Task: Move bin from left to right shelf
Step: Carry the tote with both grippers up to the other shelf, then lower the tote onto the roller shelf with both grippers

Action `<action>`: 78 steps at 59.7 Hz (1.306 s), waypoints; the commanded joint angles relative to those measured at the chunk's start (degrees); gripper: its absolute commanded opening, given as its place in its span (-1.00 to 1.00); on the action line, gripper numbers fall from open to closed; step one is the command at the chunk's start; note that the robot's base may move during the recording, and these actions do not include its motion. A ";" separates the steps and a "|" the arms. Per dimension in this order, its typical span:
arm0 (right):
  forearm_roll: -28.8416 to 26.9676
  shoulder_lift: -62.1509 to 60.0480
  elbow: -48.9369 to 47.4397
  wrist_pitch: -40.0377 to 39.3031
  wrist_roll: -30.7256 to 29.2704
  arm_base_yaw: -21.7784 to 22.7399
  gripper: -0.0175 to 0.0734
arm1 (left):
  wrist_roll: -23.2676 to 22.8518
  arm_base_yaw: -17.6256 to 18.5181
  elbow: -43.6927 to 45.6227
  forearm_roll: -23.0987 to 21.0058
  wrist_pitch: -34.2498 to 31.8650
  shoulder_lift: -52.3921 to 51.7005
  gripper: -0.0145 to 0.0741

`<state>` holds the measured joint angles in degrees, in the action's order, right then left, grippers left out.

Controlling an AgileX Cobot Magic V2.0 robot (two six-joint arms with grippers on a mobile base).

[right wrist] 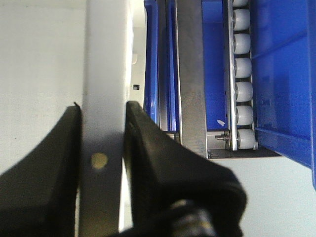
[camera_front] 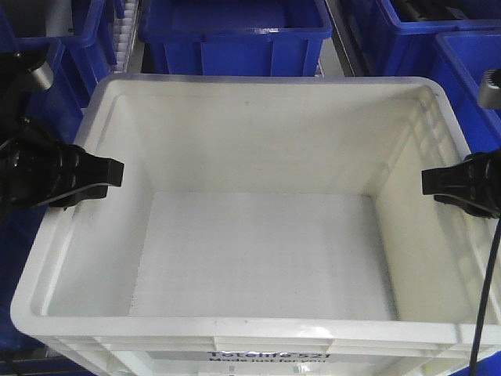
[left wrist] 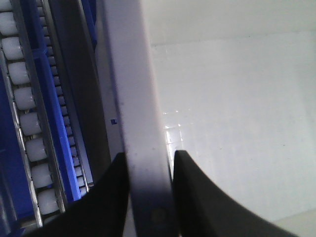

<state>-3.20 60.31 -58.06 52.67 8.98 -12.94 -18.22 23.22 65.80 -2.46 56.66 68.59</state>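
Note:
The bin (camera_front: 258, 258) is a large empty white crate that fills most of the front view, black print on its near wall. My left gripper (camera_front: 117, 174) is shut on the bin's left rim (left wrist: 133, 98), one black finger outside and one inside the wall. On the opposite side my right gripper (camera_front: 427, 182) is shut on the right rim (right wrist: 103, 74) in the same way. In the left wrist view the left gripper (left wrist: 149, 160) clamps the white wall; in the right wrist view the right gripper (right wrist: 101, 111) pinches the wall edge.
Blue plastic bins (camera_front: 235, 35) stand behind and to both sides of the white crate. Roller tracks with white rollers (left wrist: 29, 123) run along the left side, and another roller track (right wrist: 242, 74) with a metal rail lies on the right.

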 commanded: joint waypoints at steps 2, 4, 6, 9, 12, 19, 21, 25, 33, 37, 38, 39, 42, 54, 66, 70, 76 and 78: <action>0.88 -1.31 -2.46 -6.60 -0.87 0.42 -0.62 | 1.04 0.40 2.41 -0.92 -5.67 -2.27 -0.69; 0.88 -1.31 -2.46 -6.60 -0.87 0.42 -0.62 | 1.04 0.40 2.41 -0.92 -5.67 -2.27 -0.69; 0.88 -1.31 -2.46 -6.60 -0.87 0.42 -0.62 | 1.04 0.40 2.41 -0.92 -5.67 -2.27 -0.69; 0.88 -1.31 -2.46 -6.60 -0.87 0.42 -0.62 | 1.04 0.40 2.41 -0.92 -5.67 -2.27 -0.69; 0.88 -1.31 -2.46 -6.60 -0.87 0.42 -0.62 | 1.04 0.40 2.41 -0.92 -5.67 -2.27 -0.69; 0.88 -1.31 -2.46 -6.60 -0.87 0.42 -0.62 | 1.04 0.40 2.41 -0.92 -5.67 -2.27 -0.69; 0.88 -1.31 -2.46 -6.60 -0.87 0.42 -0.62 | 1.04 0.40 2.41 -0.92 -5.67 -2.27 -0.69; 0.88 -1.31 -2.46 -6.60 -0.87 0.42 -0.62 | 1.04 0.40 2.41 -0.92 -5.67 -2.27 -0.69; 0.88 -1.31 -2.46 -6.60 -0.87 0.42 -0.62 | 1.04 0.40 2.41 -0.92 -5.67 -2.27 -0.69; 0.88 -1.31 -2.46 -6.60 -0.87 0.42 -0.62 | 1.04 0.40 2.41 -0.87 -5.67 -2.27 -0.69; 0.88 -1.31 -2.46 -6.60 -0.87 0.42 -0.62 | 1.04 0.40 2.41 -0.87 -5.67 -2.27 -0.69; 0.88 -1.31 -2.46 -6.60 -0.87 0.42 -0.62 | 1.04 0.40 2.41 -0.87 -5.67 -2.27 -0.69; 0.96 -1.31 -2.46 -6.60 -0.87 0.42 -0.62 | 1.04 0.40 2.41 -0.87 -5.67 -2.27 -0.69; 2.62 -1.31 -2.46 -6.79 -0.79 0.42 -0.62 | 1.04 0.40 2.41 -0.87 -6.56 -2.27 -0.69; 2.76 -1.31 -2.46 -8.31 -0.78 0.42 -0.62 | 1.04 0.40 2.41 -0.82 -6.43 -2.09 -0.69; 3.72 -1.31 -2.46 -10.50 -0.78 0.42 -0.62 | 1.04 0.40 2.41 -0.66 -8.04 -1.90 -0.69; 5.45 -0.58 -2.46 -14.41 -0.10 0.42 -0.62 | 1.04 0.40 2.41 -0.66 -10.64 -0.71 -0.69; 6.17 -0.17 -2.46 -15.73 0.47 0.42 -0.62 | 1.04 0.40 2.41 -0.66 -11.36 -0.17 -0.69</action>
<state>-1.00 60.59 -58.06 48.97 9.38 -12.94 -18.28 23.22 65.80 -2.41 54.11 69.19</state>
